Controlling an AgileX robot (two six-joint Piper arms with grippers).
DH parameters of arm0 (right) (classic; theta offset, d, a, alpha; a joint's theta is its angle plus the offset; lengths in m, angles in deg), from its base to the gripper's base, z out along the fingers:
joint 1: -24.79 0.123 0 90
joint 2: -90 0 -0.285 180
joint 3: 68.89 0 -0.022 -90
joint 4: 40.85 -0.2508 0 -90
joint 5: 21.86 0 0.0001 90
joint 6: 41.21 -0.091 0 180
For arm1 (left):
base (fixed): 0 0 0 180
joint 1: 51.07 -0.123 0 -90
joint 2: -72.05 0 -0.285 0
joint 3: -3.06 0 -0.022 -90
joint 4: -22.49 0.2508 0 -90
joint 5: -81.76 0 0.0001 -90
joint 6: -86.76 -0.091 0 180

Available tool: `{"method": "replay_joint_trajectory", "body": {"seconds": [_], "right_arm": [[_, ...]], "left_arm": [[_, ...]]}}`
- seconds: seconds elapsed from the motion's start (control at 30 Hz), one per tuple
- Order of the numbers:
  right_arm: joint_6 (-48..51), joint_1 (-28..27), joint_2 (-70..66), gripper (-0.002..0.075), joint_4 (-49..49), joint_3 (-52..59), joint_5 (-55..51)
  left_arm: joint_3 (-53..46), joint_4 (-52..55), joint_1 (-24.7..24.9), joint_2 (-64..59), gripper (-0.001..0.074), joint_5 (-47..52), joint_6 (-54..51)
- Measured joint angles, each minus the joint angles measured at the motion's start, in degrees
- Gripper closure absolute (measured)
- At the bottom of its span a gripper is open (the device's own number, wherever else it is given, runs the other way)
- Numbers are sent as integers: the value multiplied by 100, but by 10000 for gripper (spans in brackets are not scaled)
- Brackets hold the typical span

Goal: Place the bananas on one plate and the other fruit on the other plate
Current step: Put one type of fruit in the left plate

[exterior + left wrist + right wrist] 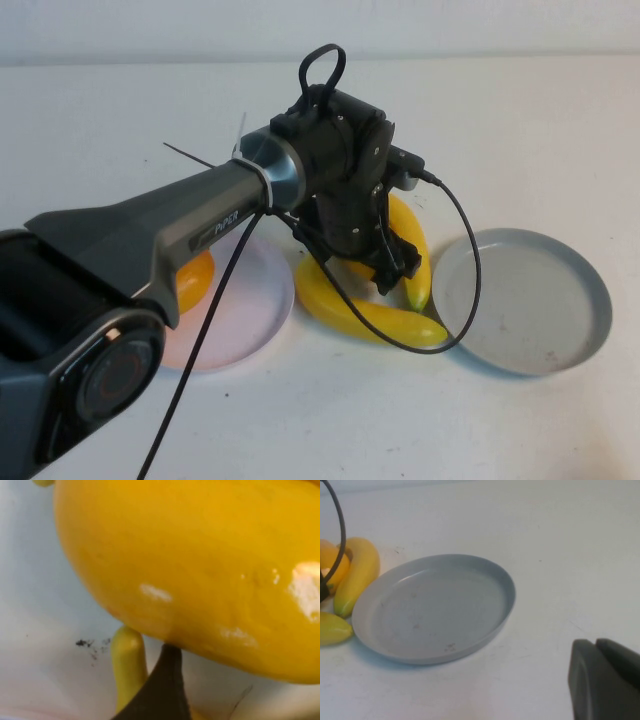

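My left gripper (395, 268) is low over the fruit between the plates, open over a mango (358, 268). That mango fills the left wrist view (200, 560), and one dark finger (167, 685) reaches its edge. Another mango (197, 280) lies on the pink plate (245, 305). Two bananas lie on the table, one (370, 312) in front of the gripper and one (412, 250) beside the empty grey plate (520, 300). My right gripper (596, 650) is shut and empty over bare table near the grey plate (435, 610). It is out of the high view.
The left arm (180, 230) reaches over the pink plate, and its black cable (460, 220) loops over the bananas towards the grey plate. White table lies all around.
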Motion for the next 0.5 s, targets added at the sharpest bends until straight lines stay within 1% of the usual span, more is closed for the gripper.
{"method": "replay_joint_trajectory", "body": {"seconds": [0.17, 0.33, 0.43, 0.5], "right_arm": [[0, 0, 0, 743, -7, 0, 0], [0, 0, 0, 743, -7, 0, 0], [0, 0, 0, 743, -7, 0, 0], [0, 0, 0, 743, -7, 0, 0]], "left_arm": [[14, 0, 0, 0, 66, 52, 286], [437, -22, 0, 0, 66, 454, 498], [776, -22, 0, 0, 66, 547, 176], [959, -22, 0, 0, 66, 638, -246]]}}
